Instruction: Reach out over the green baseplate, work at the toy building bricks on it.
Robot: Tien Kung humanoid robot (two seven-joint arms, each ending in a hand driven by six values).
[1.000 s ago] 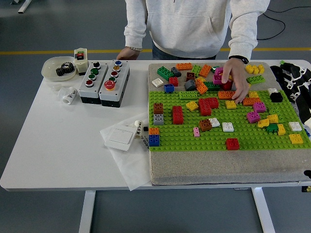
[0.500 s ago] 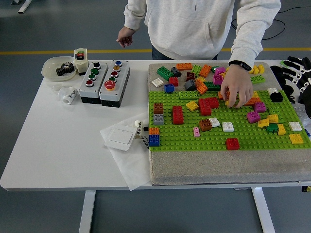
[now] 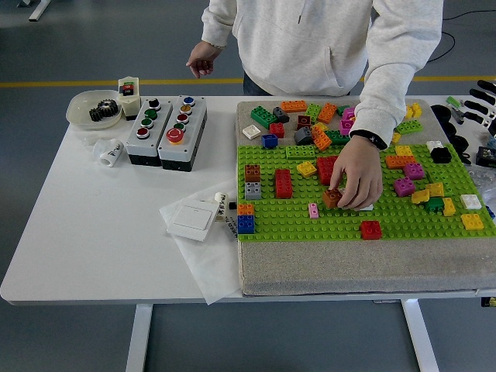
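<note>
The green baseplate (image 3: 294, 217) lies on a grey mat at the table's right half, with many coloured bricks stuck on it. Among them are a red brick (image 3: 283, 184), a blue and orange stack (image 3: 246, 220) and a second red brick (image 3: 370, 230). Loose bricks (image 3: 310, 116) are heaped on the mat behind the plate. A person's hand (image 3: 355, 180) reaches over the plate's middle, fingertips on a brown brick (image 3: 332, 199). My right hand (image 3: 482, 105) shows only as spread black fingers at the right edge, away from the bricks and holding nothing. My left hand is out of view.
Two grey button boxes (image 3: 167, 130) and a bowl of gears (image 3: 94, 108) stand at the back left. A white switch plate (image 3: 192, 219) lies on paper left of the mat (image 3: 349, 273). The person's other hand (image 3: 203, 60) hangs behind the table's far edge.
The person's hand has moved from the back bricks forward to the brown brick at the plate's middle. My right hand has drawn back toward the right edge.
</note>
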